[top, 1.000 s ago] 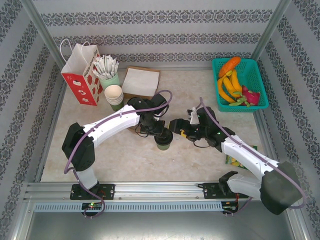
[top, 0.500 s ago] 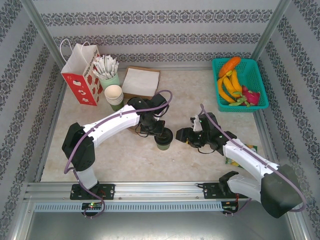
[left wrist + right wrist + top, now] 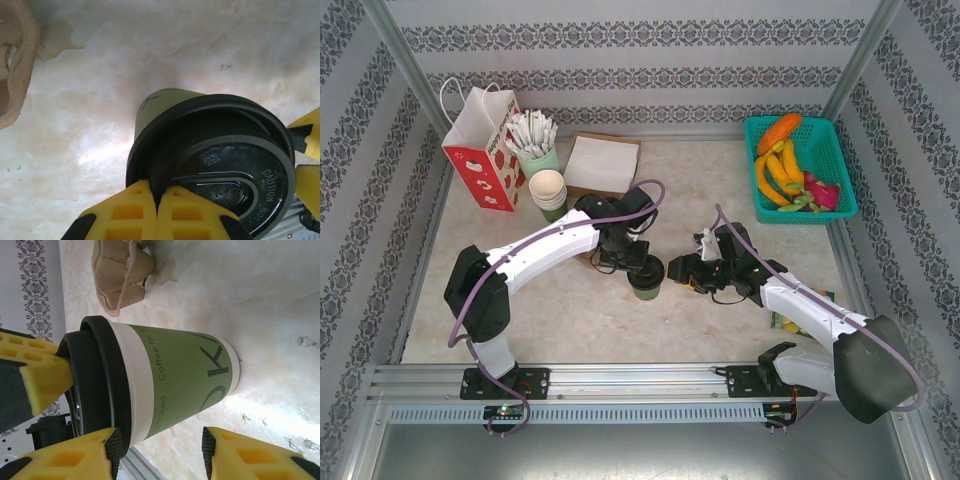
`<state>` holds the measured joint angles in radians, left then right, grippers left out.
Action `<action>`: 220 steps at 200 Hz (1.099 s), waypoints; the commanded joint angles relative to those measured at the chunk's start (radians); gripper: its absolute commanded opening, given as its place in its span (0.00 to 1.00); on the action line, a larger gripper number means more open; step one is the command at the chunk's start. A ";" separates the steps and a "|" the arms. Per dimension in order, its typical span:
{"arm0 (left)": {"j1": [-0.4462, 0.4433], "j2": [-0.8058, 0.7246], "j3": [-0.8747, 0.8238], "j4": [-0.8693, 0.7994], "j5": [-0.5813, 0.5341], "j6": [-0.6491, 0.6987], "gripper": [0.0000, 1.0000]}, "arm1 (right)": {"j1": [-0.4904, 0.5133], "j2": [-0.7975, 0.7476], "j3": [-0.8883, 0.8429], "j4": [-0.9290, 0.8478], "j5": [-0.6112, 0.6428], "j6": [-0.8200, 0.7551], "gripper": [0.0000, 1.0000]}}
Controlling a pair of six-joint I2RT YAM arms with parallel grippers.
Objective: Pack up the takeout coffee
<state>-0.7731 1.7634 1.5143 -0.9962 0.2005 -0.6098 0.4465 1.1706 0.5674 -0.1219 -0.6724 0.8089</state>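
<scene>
**Lidded green cup upright mid-counter, one claw on its lid, the other open beside it**

The left claw [image 3: 157, 194] has its yellow fingers [image 3: 131, 210] pressed together. Their tips sit at the rim of the black lid, and whether they pinch that rim cannot be told. From the right wrist, one of these fingers [image 3: 35, 380] rests against the lid's top.

The right claw [image 3: 160, 441] stands with its jaws apart. One finger is level with the lid end of the cup and the other with the base. The cup lies just past the tips, and contact cannot be made out. From above, this claw [image 3: 682, 271] is just to the right of the cup, and the left claw [image 3: 640, 264] is over it.

The pale-green paper cup with a round black plastic lid [image 3: 648, 283] [image 3: 167, 105] [image 3: 185, 370] stands upright on the pale marbled counter [image 3: 570, 315], near its middle.

A brown moulded-pulp cup carrier [image 3: 122, 270] [image 3: 15, 60] lies near the cup.

Along the far left are:
- a red-and-white paper bag with handles [image 3: 483, 150]
- a green cup of white paper-wrapped sticks [image 3: 534, 140]
- a stack of cream lidless cups [image 3: 548, 190]
- a pile of white napkins on brown card [image 3: 602, 162]

A teal plastic basket [image 3: 830, 135] holding toy fruit sits at the far right, well apart from the cup.
</scene>
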 commanded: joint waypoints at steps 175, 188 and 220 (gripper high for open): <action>-0.018 0.089 0.001 -0.039 0.001 -0.005 0.00 | 0.044 0.120 0.019 -0.178 0.140 -0.012 0.23; -0.008 0.111 -0.016 -0.047 0.000 -0.019 0.00 | 0.042 0.151 0.013 -0.203 0.159 0.005 0.24; 0.049 0.148 -0.127 -0.032 0.056 -0.032 0.00 | 0.052 0.262 0.009 -0.315 0.216 0.001 0.25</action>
<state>-0.7589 1.7916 1.5234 -1.0035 0.2283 -0.6147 0.4740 1.2884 0.6453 -0.1574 -0.6556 0.8154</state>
